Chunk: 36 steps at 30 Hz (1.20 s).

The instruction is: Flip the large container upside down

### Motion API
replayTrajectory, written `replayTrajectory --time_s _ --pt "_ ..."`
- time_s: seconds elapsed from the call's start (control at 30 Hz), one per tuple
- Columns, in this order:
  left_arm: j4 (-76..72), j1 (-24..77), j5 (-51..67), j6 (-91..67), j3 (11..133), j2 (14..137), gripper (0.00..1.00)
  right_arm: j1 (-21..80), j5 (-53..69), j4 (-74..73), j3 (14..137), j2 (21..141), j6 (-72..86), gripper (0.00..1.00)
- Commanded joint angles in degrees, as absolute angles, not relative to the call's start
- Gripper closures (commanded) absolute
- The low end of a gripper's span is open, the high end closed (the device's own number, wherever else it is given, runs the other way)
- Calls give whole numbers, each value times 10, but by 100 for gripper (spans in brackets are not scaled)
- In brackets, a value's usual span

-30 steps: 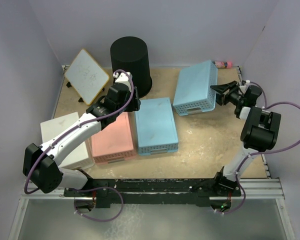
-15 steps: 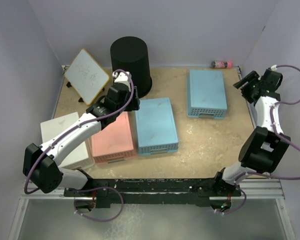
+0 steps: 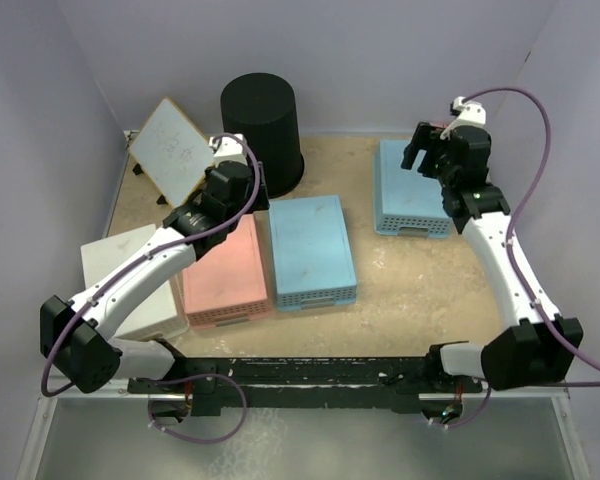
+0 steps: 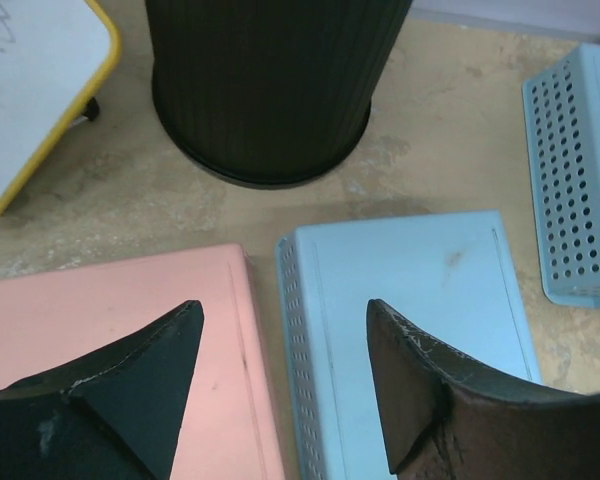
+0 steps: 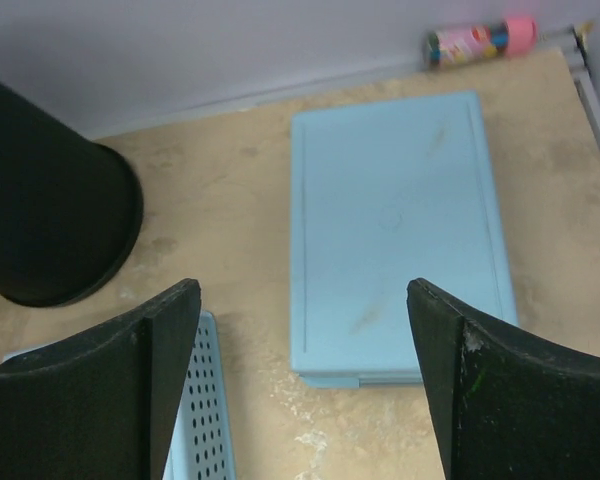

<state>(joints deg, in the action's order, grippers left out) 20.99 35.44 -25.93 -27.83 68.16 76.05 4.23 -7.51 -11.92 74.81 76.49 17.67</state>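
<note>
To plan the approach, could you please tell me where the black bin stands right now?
In the top view, the black bin stands at the back left of the table, right of the whiteboard and behind the pink basket.

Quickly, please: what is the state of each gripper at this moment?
Left gripper: open, holding nothing.
Right gripper: open, holding nothing.

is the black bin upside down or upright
Upside down: the black bin stands with its wider lipped rim on the table.
</note>
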Motion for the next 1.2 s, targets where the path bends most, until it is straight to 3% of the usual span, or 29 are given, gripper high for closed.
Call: replayTrajectory --time_s 0.0,0.13,0.27,0.7,1.17 --pt "191 357 -330 -272 686 716 34 80 -143 -17 687 712 98 11" --pt "180 358 -391 -284 662 694 20 81 -182 -2 639 699 104 8" --pt "161 358 -449 -291 636 679 17 82 -263 -16 623 707 123 4" --pt "157 358 -577 -297 632 680 16 81 -486 -51 640 752 213 0" --pt "131 358 -572 -274 614 660 16 81 -512 -44 642 762 192 0"
